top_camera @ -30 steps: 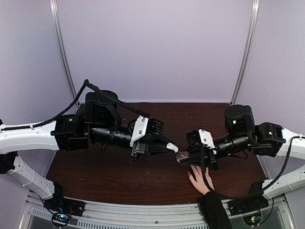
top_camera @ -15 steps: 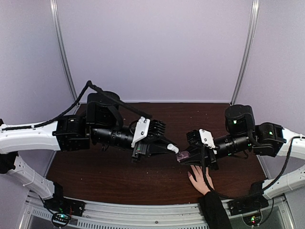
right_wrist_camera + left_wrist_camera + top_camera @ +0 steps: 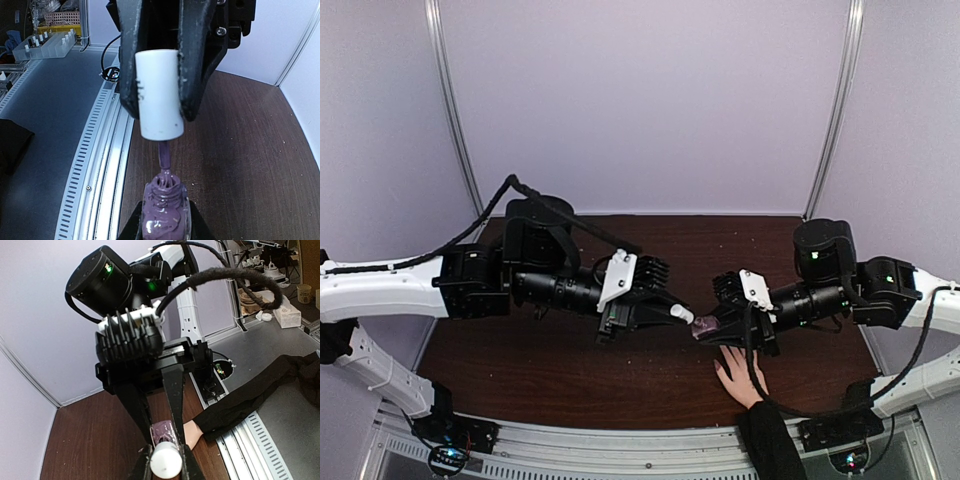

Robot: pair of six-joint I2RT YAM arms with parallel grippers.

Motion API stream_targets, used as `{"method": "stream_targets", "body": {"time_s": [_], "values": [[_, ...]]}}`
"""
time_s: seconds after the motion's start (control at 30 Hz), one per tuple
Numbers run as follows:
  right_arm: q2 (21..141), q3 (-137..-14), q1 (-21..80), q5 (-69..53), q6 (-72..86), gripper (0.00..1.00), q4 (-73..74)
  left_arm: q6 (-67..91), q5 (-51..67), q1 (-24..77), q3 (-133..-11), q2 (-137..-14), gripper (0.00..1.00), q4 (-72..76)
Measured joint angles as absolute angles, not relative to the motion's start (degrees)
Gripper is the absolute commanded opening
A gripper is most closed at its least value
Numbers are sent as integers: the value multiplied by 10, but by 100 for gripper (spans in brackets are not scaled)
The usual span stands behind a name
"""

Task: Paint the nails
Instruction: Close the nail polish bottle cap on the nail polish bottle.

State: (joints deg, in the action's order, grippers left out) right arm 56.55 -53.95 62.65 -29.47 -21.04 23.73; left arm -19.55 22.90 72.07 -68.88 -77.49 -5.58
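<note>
A light-skinned hand (image 3: 740, 375) with a black sleeve (image 3: 767, 445) lies flat at the table's near edge; its nails are too small to make out. My left gripper (image 3: 678, 314) is shut on a white cap (image 3: 158, 95) whose purple brush stem (image 3: 164, 155) dips into the bottle's neck. My right gripper (image 3: 710, 327) is shut on the small bottle of purple polish (image 3: 165, 217), held just above and left of the hand. In the left wrist view the cap (image 3: 166, 463) hides most of the bottle (image 3: 164, 431); the hand (image 3: 194, 434) shows beyond it.
The dark brown table (image 3: 570, 370) ends in a slotted aluminium rail (image 3: 620, 450) at the near edge. The two arms meet over the table's middle right. Purple walls stand behind and at the sides.
My left arm and the cap have hardly moved. The right arm, bottle and hand have hardly moved.
</note>
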Motion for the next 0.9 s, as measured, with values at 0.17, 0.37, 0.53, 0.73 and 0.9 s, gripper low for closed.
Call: {"method": "stream_targets", "body": {"time_s": [0.17, 0.37, 0.53, 0.73, 0.9], "values": [[566, -540, 627, -295, -210, 0, 237, -196, 228, 721, -689, -775, 0, -56], [568, -540, 627, -295, -210, 0, 238, -196, 229, 721, -689, -775, 0, -56], [570, -540, 627, -295, -210, 0, 238, -196, 229, 721, -689, -775, 0, -56], [570, -540, 627, -295, -210, 0, 238, -195, 230, 721, -689, -778, 0, -56], [571, -540, 627, -295, -210, 0, 240, -195, 230, 721, -689, -784, 0, -54]]}}
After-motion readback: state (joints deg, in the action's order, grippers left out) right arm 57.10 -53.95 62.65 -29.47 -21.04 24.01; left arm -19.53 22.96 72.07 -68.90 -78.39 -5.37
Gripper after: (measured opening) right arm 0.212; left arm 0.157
